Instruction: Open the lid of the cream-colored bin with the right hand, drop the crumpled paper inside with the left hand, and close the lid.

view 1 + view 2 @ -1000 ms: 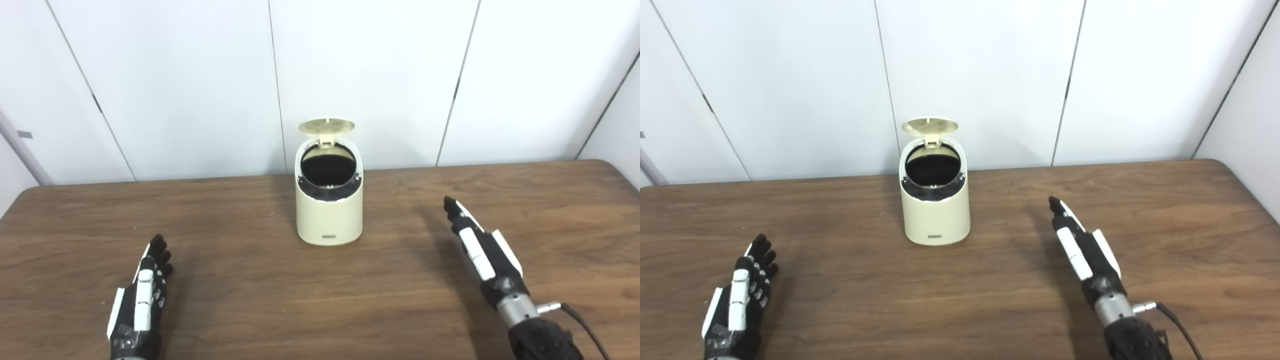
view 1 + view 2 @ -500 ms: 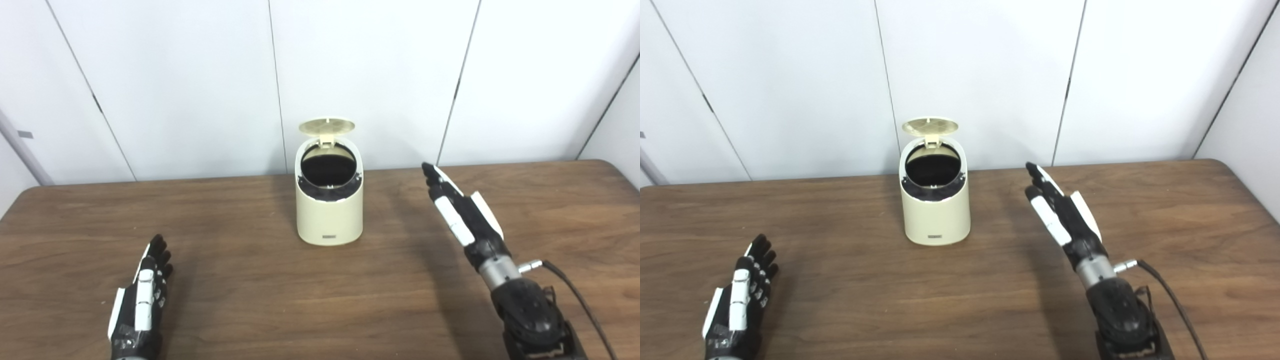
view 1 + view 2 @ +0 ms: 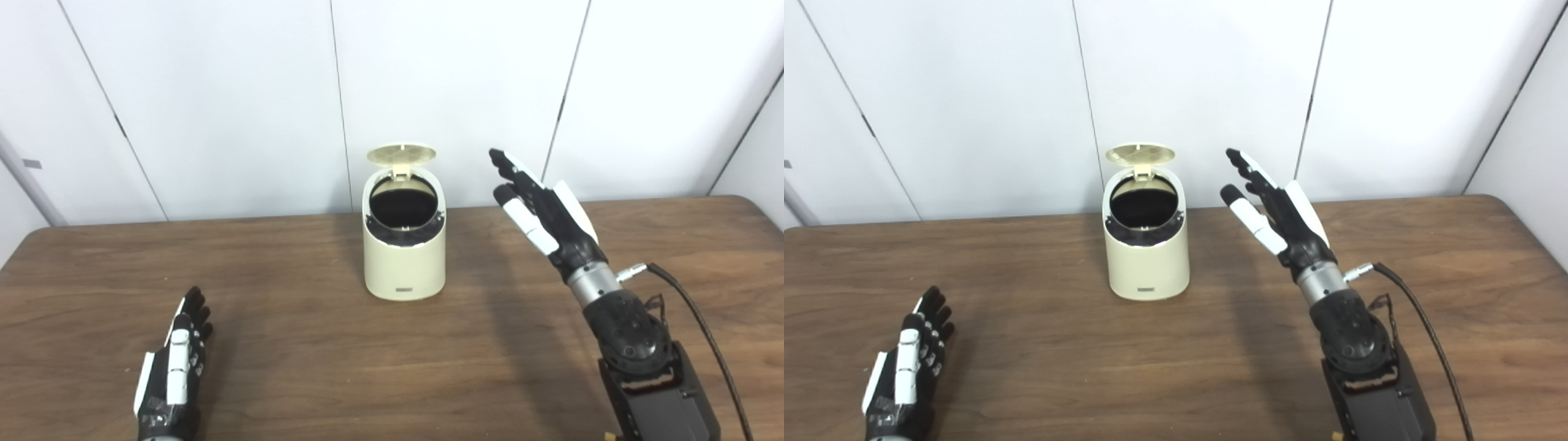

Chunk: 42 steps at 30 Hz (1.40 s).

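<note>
White wall panels [image 3: 245, 92] stand behind the brown wooden counter [image 3: 306, 343] I am working over. My right hand [image 3: 545, 208] is raised off the counter, holding nothing, fingers stretched out and apart, their tips pointing up and toward the left. It sits just to the right of the cream-colored bin [image 3: 403, 260], not touching it, with its fingertips at about the level of the lid [image 3: 401, 153]. Behind it the wrist and dark forearm run down to the lower right edge, a black cable [image 3: 698, 324] looping off the wrist.

My left hand [image 3: 177, 361] lies low near the front left of the counter, well apart from the bin, fingers extended and empty.

I see the bin upright near the middle of the counter, close to the wall. Its round lid is flipped up and back on its hinge, leaving the dark mouth [image 3: 403, 205] open toward me. I cannot make out anything inside; the interior only reads as black. I see no crumpled paper in either view.
</note>
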{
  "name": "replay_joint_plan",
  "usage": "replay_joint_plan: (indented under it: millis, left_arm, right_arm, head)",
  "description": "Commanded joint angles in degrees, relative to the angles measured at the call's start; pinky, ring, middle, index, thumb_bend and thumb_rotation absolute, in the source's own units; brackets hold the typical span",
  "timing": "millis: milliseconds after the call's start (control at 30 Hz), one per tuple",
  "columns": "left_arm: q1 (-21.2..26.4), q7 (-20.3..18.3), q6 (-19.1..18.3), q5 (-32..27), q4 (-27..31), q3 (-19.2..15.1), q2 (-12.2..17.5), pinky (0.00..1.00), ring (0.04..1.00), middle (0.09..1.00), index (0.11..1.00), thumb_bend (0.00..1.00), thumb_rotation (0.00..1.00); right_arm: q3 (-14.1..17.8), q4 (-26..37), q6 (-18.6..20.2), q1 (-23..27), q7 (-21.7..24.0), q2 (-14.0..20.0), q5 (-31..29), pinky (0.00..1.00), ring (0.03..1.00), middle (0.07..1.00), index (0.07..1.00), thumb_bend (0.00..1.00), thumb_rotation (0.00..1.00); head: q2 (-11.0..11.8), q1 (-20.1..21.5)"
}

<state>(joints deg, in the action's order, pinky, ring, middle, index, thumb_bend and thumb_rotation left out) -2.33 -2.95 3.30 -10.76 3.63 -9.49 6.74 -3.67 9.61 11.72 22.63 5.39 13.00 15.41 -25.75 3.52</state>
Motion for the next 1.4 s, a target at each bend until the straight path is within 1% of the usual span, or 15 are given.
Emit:
replay_joint_plan:
  millis: [0,100,233,367,433,533,633,733,833,867,1067,1133,1233,1367]
  left_arm:
    - [-0.3,0.1,1.0,1.0,-1.1,0.8,-0.7,1.0,1.0,1.0,1.0,0.5,0.96]
    - [-0.4,0.2,1.2,1.1,-1.2,0.8,-0.7,1.0,1.0,1.0,1.0,0.5,0.95]
    - [-0.5,-0.1,1.6,1.1,-1.5,0.8,-0.7,1.0,1.0,1.0,1.0,0.49,0.96]
    - [-0.4,-0.5,2.2,0.9,-2.1,0.8,-0.7,1.0,1.0,1.0,1.0,0.47,0.96]
    - [-0.3,-0.5,2.3,1.1,-2.2,0.9,-0.6,1.0,1.0,1.0,1.0,0.48,0.95]
    - [-0.3,-0.6,2.4,1.2,-2.3,0.9,-0.5,1.0,1.0,1.0,1.0,0.49,0.95]
    - [-0.3,-0.4,2.1,1.2,-2.2,0.8,-0.5,1.0,1.0,1.0,1.0,0.49,0.94]
    - [-0.2,-0.4,2.0,1.1,-2.1,0.8,-0.5,1.0,1.0,1.0,1.0,0.48,0.95]
    - [-0.1,-0.6,2.1,0.9,-2.3,0.8,-0.6,1.0,1.0,1.0,1.0,0.47,0.94]
    - [-0.1,-0.6,2.2,0.9,-2.4,0.8,-0.6,1.0,1.0,1.0,1.0,0.48,0.93]
    - [0.0,-0.6,2.2,1.2,-2.3,1.0,-0.7,1.0,1.0,1.0,1.0,0.48,0.93]
    - [0.0,-0.5,2.2,1.2,-2.2,1.1,-0.7,1.0,1.0,1.0,1.0,0.48,0.93]
    - [0.0,-0.6,1.9,0.8,-2.0,1.0,-0.7,1.0,1.0,1.0,1.0,0.49,0.93]
    - [0.0,-0.5,2.0,0.8,-2.2,0.9,-0.8,1.0,1.0,1.0,1.0,0.49,0.92]
  right_arm:
    - [-0.3,1.8,-0.8,3.4,-0.4,0.0,1.2,0.9,0.932,0.94,0.923,0.61,1.0]
    - [-1.0,1.8,-0.3,4.8,-0.6,0.2,3.6,0.88,0.92,0.932,0.917,0.59,1.0]
    - [-1.9,1.5,-0.2,6.3,-0.4,0.6,5.9,0.88,0.926,0.94,0.917,0.57,1.0]
    - [-1.9,0.6,-0.9,7.9,0.1,0.6,5.8,0.88,0.924,0.933,0.913,0.57,1.0]
    - [-2.1,0.2,-1.2,8.8,0.5,0.9,5.6,0.87,0.927,0.936,0.914,0.56,1.0]
    - [-2.8,-0.2,-0.9,9.8,1.2,1.6,7.0,0.88,0.93,0.94,0.917,0.55,1.0]
    - [-3.6,-0.2,0.5,11.3,2.5,2.5,8.2,0.88,0.934,0.943,0.924,0.57,1.0]
    - [-4.3,-0.1,1.9,12.6,4.2,3.2,9.1,0.89,0.936,0.947,0.934,0.58,1.0]
    - [-4.9,-0.5,1.9,14.1,5.5,3.9,9.6,0.89,0.94,0.952,0.942,0.58,1.0]
    - [-4.9,-0.8,1.7,14.5,5.7,4.0,9.7,0.88,0.931,0.946,0.937,0.56,1.0]
    - [-6.7,-1.8,1.8,17.0,7.6,5.1,11.7,0.86,0.921,0.935,0.922,0.53,1.0]
    - [-7.2,-2.1,1.8,17.5,8.0,5.4,12.4,0.86,0.92,0.933,0.918,0.53,1.0]
    - [-8.2,-2.6,2.6,18.7,10.2,6.1,13.4,0.87,0.936,0.943,0.921,0.54,1.0]
    - [-8.9,-3.8,1.9,20.0,11.8,6.6,13.8,0.89,0.953,0.945,0.912,0.55,1.0]
  head:
    - [0.0,0.0]
    - [0.1,0.0]
    - [0.1,0.0]
    - [0.2,0.0]
    - [0.2,0.0]
    - [0.2,0.1]
    - [0.2,0.1]
    - [0.2,0.3]
    - [0.3,0.4]
    - [0.3,0.4]
    - [0.3,0.2]
    - [0.2,0.1]
    - [0.2,0.1]
    - [0.0,0.2]
